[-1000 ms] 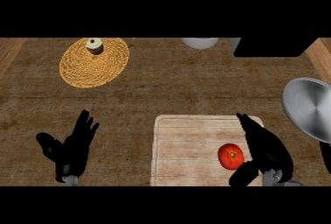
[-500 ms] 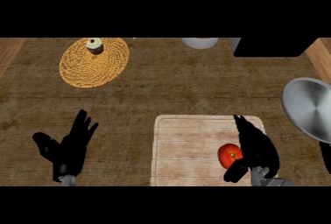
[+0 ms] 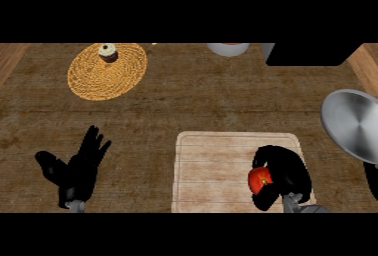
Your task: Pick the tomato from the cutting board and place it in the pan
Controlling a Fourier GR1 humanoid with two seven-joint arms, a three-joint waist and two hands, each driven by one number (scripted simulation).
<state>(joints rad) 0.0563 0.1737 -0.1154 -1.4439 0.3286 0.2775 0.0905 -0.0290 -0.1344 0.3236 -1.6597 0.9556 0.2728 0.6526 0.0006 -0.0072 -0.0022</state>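
Head view. The right hand sits over the near right part of the cutting board, its fingers now curled round the tomato; half a second earlier the same fingers were straight and lay alongside it. The red fruit shows only at the left edge of the hand, and whether it rests on the board or is lifted cannot be told. This closing suggests the grasp is being made and the carry has not begun. The pan lies well apart, at the right edge. The left hand rests open at lower left, fingers up. A round woven mat at the far left bears a small cupcake. No brand, label or writing can be read.
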